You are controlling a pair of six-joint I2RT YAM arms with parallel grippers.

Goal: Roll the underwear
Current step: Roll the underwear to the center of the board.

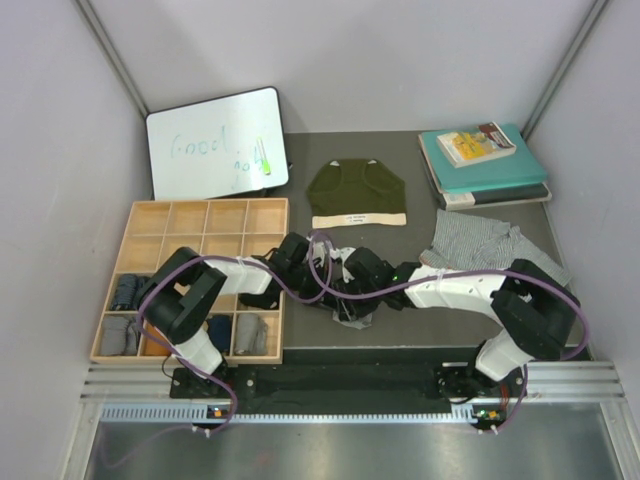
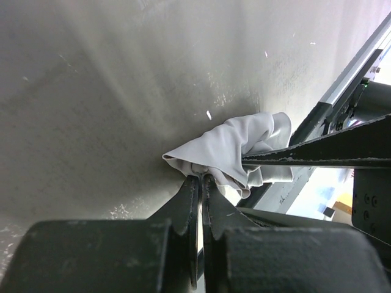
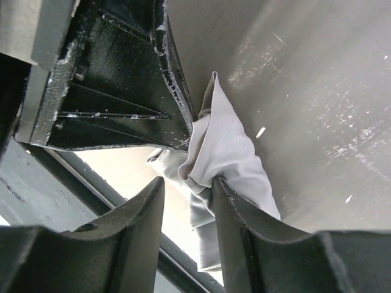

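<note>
On the table (image 1: 420,205), right of the wooden tray (image 1: 205,202), the light grey underwear (image 2: 235,149) sits crumpled, seemingly limp: left pincer (image 2: 201,178) clamped on 1 bunched fold, right pincer (image 3: 188,182) half-spread against the cloth; a hem likely gives surest hold.

The wooden tray (image 1: 205,202) blocks the left, the books (image 1: 495,172) the rear right; open mat (image 1: 422,205) separates olive underwear (image 1: 357,188) from patterned underwear (image 1: 480,240).
</note>
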